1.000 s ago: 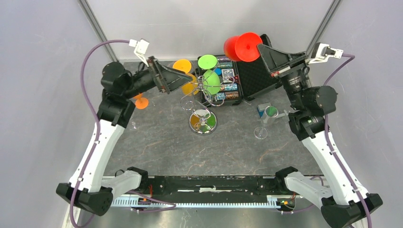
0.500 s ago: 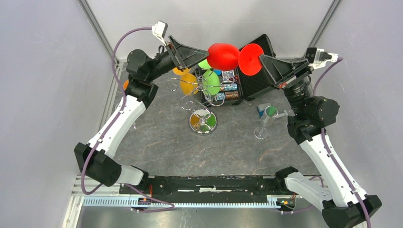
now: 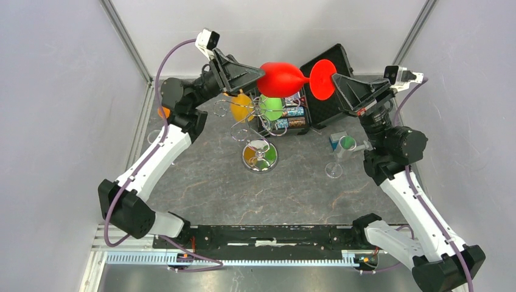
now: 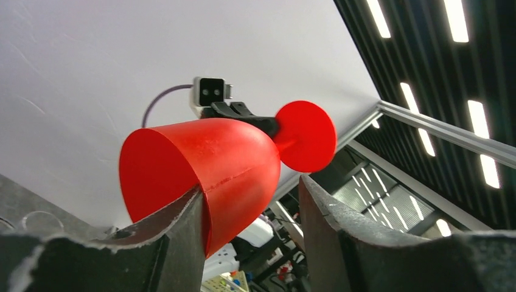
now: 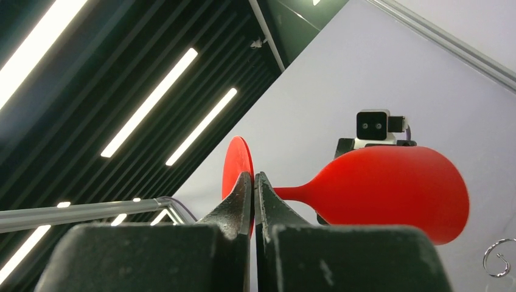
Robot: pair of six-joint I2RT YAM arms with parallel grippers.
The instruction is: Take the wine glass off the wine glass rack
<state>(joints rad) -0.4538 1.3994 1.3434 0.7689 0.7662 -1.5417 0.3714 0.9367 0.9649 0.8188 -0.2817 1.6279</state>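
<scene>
A red wine glass (image 3: 281, 79) hangs in the air on its side, high above the back of the table. My right gripper (image 3: 333, 78) is shut on the edge of its round foot (image 5: 236, 164); the right wrist view shows the right gripper (image 5: 254, 176) pinching that disc. My left gripper (image 3: 258, 74) stands open around the bowl (image 4: 213, 158): one finger (image 4: 182, 225) touches the bowl, the other (image 4: 328, 225) stands off with a gap. The wine glass rack (image 3: 260, 157) stands below on its mirrored base, with an orange glass (image 3: 241, 107) and a green glass (image 3: 273, 108) hanging on its wire arms.
An open black case (image 3: 319, 100) with small items lies behind the rack. A clear glass (image 3: 333, 169) and a green-topped cup (image 3: 347, 143) stand at the right. An orange glass (image 3: 163, 112) sits behind the left arm. Grey walls close in both sides.
The left arm swung up from beside the rack to the red glass, and its jaws have narrowed around the bowl. The right arm turned the glass so that its bowl points left.
</scene>
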